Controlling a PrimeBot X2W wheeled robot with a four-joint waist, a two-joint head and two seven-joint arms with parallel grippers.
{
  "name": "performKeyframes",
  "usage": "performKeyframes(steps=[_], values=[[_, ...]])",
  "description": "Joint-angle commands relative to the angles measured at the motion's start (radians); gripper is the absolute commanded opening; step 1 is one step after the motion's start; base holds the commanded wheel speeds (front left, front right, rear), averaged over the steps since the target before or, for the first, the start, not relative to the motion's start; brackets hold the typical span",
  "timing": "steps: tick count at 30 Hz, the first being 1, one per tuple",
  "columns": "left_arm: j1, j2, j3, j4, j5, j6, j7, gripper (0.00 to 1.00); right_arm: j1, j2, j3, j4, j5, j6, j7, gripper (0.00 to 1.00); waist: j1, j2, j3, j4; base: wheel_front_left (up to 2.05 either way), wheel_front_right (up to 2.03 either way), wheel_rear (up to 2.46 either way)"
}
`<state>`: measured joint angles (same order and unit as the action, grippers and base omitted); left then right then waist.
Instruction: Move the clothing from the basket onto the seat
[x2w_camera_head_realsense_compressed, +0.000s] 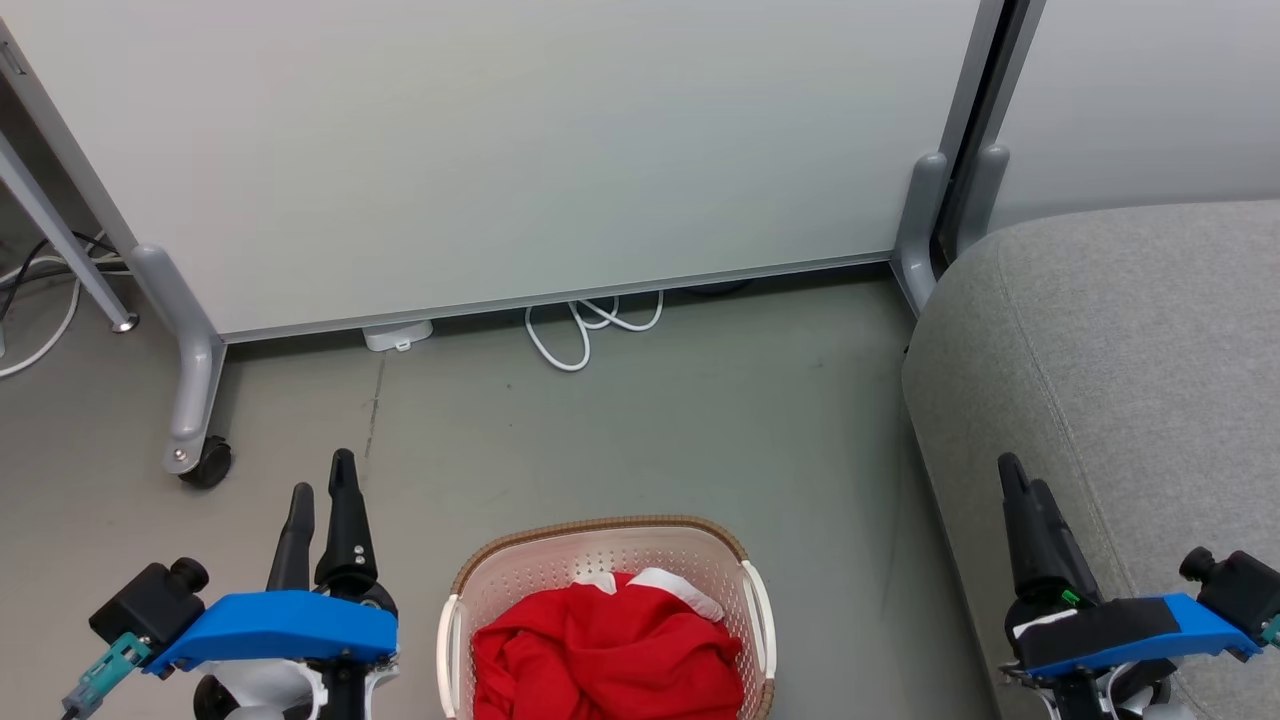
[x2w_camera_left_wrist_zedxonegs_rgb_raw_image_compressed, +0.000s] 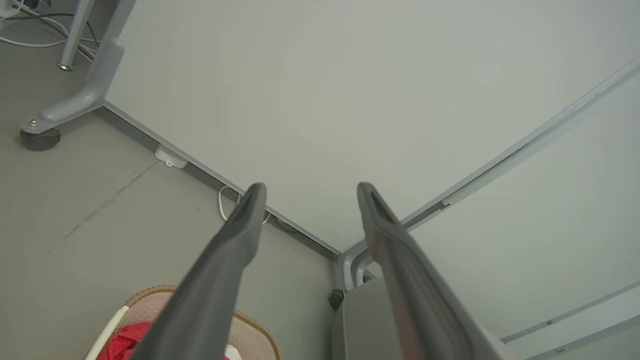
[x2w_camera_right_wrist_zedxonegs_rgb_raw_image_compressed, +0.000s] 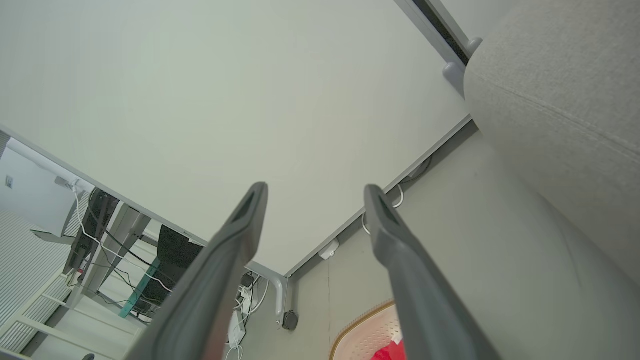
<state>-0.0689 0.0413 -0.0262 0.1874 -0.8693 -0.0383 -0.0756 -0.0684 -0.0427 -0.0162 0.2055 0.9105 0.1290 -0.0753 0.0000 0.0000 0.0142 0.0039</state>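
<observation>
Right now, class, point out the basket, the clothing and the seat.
basket (x2w_camera_head_realsense_compressed: 600, 523), head view, brown far rim.
clothing (x2w_camera_head_realsense_compressed: 600, 655), head view, middle red folds.
seat (x2w_camera_head_realsense_compressed: 1130, 350), head view, grey upholstered top.

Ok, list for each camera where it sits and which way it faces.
Head view: on the head, facing forward and down at the basket of red clothing, seat on the right; left claw and right claw show, both open.
Left wrist view: on the left wrist, along its fingers toward the partition.
Right wrist view: on the right wrist, likewise, seat alongside.
Shared: all three catch the basket.
</observation>
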Motion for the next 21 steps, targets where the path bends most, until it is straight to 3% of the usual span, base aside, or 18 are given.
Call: performKeyframes(steps=[1, 7, 8, 21], values=[[-0.028, 0.008, -0.01, -0.015, 0.038, 0.004, -0.011, 1.0, -0.022, -0.006, 0.005, -0.009, -0.035, 0.001, -0.011, 1.0, 0.0, 0.0, 0.0, 0.0, 0.0, 0.0, 0.0], [-0.028, 0.008, -0.025, -0.006, 0.117, 0.01, -0.03, 1.0, -0.022, -0.007, 0.015, 0.0, -0.114, 0.001, -0.03, 1.0, 0.0, 0.0, 0.001, 0.001, 0.0, 0.0, 0.0], [-0.031, 0.009, -0.041, -0.002, 0.187, 0.013, -0.047, 1.0, -0.023, -0.007, 0.023, 0.006, -0.181, 0.002, -0.047, 1.0, 0.0, 0.0, 0.003, 0.002, 0.0, 0.0, 0.0], [-0.032, 0.009, -0.066, 0.004, 0.311, 0.022, -0.078, 1.0, -0.023, -0.008, 0.035, 0.013, -0.296, 0.002, -0.078, 1.0, 0.0, 0.0, 0.004, 0.003, 0.0, 0.0, 0.0]])
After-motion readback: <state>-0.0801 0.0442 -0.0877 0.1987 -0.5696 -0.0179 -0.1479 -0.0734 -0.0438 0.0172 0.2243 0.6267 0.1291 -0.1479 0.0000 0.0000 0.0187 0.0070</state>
